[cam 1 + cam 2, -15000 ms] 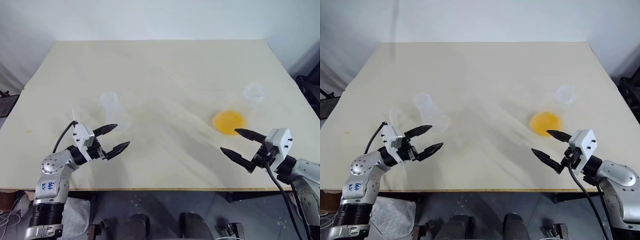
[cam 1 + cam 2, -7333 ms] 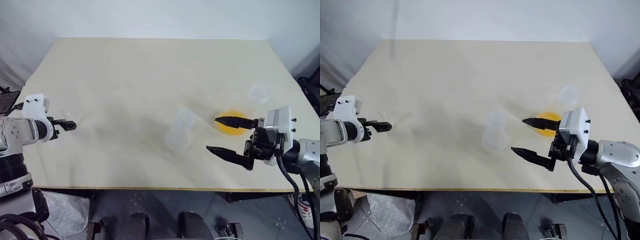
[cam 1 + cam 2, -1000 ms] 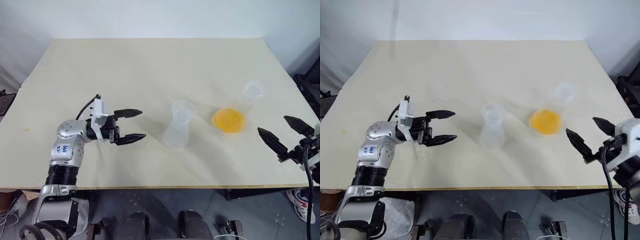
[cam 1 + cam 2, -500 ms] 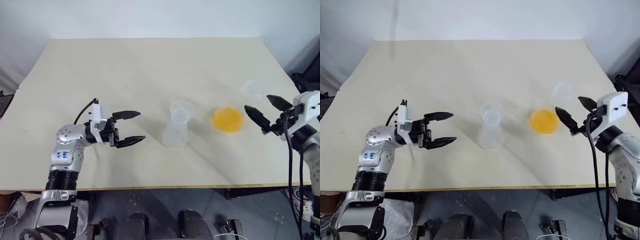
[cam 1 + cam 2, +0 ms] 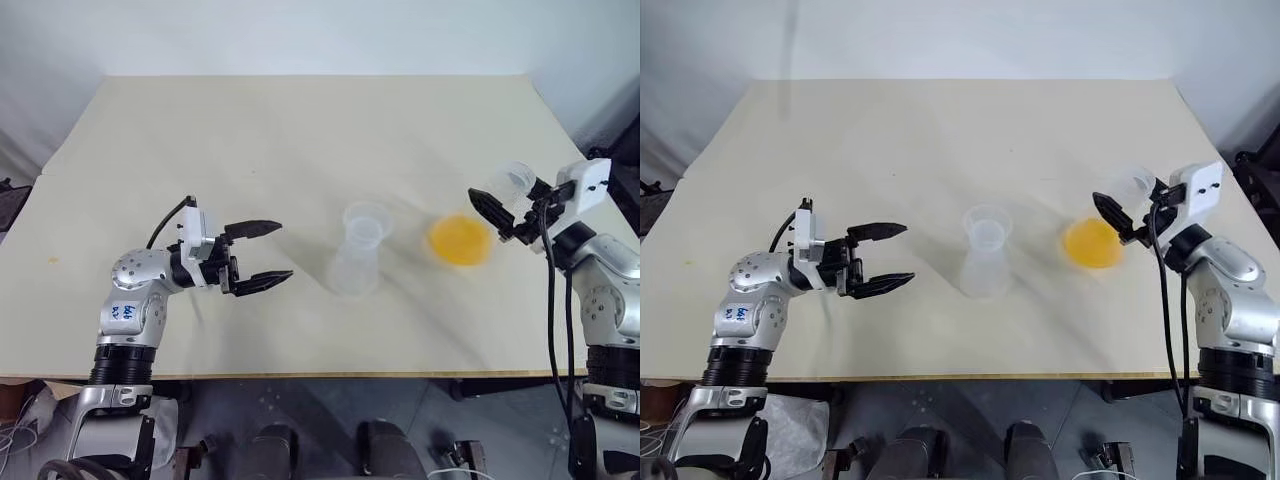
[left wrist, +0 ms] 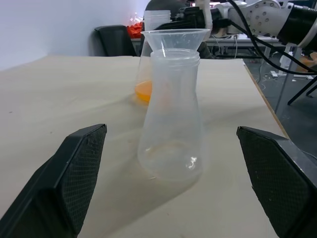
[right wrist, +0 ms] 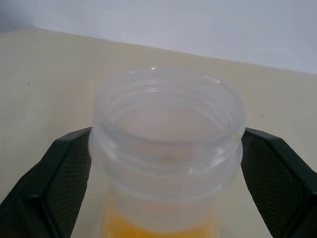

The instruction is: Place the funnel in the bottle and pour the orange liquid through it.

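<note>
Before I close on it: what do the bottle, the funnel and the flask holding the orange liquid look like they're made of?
Bottle: likely plastic, frosted and translucent, walls look milky. Funnel: thin clear plastic, sitting in the bottle's neck. Flask with the orange liquid: clear, threaded mouth; plastic or glass, can't tell.

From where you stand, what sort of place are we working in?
Probably a lab or workshop test bench: a bare pale wooden table, a frosted conical flask with a funnel, and desks and a black chair beyond.
</note>
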`<state>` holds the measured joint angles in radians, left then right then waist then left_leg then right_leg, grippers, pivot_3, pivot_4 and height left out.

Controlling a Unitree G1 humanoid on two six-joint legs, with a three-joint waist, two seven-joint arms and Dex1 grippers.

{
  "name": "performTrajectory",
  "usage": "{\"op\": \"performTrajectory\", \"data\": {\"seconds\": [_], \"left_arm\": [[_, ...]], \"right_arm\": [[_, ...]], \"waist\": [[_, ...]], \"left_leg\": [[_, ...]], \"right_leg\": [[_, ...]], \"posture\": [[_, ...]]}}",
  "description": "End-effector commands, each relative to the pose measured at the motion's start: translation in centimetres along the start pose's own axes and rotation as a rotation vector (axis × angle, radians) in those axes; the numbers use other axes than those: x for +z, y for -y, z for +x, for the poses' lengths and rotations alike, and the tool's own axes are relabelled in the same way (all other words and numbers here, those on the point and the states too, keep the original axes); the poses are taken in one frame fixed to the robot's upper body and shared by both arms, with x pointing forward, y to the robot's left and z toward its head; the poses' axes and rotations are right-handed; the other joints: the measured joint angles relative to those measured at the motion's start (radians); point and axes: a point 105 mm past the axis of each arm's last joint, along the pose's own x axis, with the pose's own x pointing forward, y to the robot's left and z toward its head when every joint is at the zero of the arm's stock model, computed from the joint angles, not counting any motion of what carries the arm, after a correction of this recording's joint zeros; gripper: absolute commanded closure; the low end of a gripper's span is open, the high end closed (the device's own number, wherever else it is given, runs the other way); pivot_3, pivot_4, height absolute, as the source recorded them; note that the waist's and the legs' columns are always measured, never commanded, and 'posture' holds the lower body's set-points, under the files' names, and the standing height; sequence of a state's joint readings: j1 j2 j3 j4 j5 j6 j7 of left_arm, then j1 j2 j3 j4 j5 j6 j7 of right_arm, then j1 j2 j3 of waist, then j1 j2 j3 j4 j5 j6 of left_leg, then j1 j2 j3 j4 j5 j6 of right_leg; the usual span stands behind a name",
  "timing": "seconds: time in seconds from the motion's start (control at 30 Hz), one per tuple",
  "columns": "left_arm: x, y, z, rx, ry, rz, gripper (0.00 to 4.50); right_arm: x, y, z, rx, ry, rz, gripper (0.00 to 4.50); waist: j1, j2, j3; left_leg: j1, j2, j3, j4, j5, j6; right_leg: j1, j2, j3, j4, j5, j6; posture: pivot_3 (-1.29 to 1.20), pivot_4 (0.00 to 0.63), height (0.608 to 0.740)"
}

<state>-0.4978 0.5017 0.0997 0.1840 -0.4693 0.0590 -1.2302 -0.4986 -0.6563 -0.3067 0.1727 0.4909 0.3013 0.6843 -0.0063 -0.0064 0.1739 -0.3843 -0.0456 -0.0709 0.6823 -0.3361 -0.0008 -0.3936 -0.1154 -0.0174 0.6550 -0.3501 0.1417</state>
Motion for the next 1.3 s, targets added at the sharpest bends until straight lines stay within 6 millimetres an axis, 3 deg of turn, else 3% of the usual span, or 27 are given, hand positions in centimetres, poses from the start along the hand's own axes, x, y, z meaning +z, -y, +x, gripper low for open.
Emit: {"op": "performTrajectory", "data": {"seconds": [0.03, 0.23, 0.4, 0.67, 0.93, 1.17, 1.3], "left_arm": [[0.9, 0.1, -0.2, 0.010, 0.018, 0.035, 0.00], [0.8, 0.2, -0.2, 0.016, 0.019, 0.032, 0.00], [0.4, 0.4, -0.2, 0.012, 0.011, 0.026, 0.00], [-1.3, -0.4, -1.4, 0.057, -0.038, 0.003, 0.00], [-2.7, -0.9, -1.5, 0.054, -0.045, -0.007, 0.00], [-2.1, -1.7, -1.1, 0.037, -0.001, 0.000, 0.00], [-1.9, -1.1, -1.0, -0.036, -0.008, -0.021, 0.00]], "right_arm": [[1.2, 0.4, 0.4, -0.015, 0.051, -0.013, 0.43], [2.0, 0.2, 0.7, -0.011, 0.087, 0.006, 2.04], [2.6, -0.9, 0.5, 0.026, 0.098, -0.021, 2.03], [5.7, -5.5, 0.4, 0.136, 0.115, -0.216, 2.03], [7.0, -8.6, 0.6, 0.184, 0.039, -0.441, 2.03], [8.8, -9.4, 1.3, 0.146, 0.021, -0.634, 2.03], [9.1, -11.1, 2.1, 0.202, -0.016, -0.843, 2.03]], "waist": [[0.000, 0.000, 0.000], [0.000, 0.000, 0.000], [-0.001, 0.001, 0.000], [0.000, 0.002, 0.000], [0.005, 0.002, 0.000], [0.002, 0.002, 0.000], [-0.001, 0.002, 0.000]], "left_leg": [[0.000, 0.000, 0.000, 0.000, 0.000, 0.000], [0.000, 0.000, 0.000, 0.000, 0.000, 0.000], [0.000, 0.000, 0.000, 0.000, 0.000, 0.000], [-0.001, 0.000, 0.000, 0.000, 0.000, 0.000], [-0.002, -0.001, 0.000, 0.000, 0.000, 0.000], [-0.002, -0.001, -0.001, 0.000, 0.000, 0.000], [-0.003, -0.001, 0.000, 0.000, 0.000, 0.000]], "right_leg": [[0.000, 0.000, 0.000, 0.000, 0.000, 0.000], [0.000, 0.000, 0.000, 0.000, 0.000, 0.000], [0.000, 0.000, 0.000, 0.000, 0.000, 0.000], [-0.001, 0.000, 0.000, 0.000, 0.000, 0.000], [-0.001, -0.001, 0.000, 0.000, 0.000, 0.000], [-0.002, 0.000, 0.000, 0.000, 0.000, 0.000], [-0.003, 0.000, 0.000, 0.000, 0.000, 0.000]], "posture": [[0.00, 0.150, 0.740], [0.00, 0.150, 0.740], [0.00, 0.150, 0.740], [0.00, 0.150, 0.740], [0.00, 0.150, 0.740], [0.00, 0.150, 0.740], [0.00, 0.150, 0.740]]}}
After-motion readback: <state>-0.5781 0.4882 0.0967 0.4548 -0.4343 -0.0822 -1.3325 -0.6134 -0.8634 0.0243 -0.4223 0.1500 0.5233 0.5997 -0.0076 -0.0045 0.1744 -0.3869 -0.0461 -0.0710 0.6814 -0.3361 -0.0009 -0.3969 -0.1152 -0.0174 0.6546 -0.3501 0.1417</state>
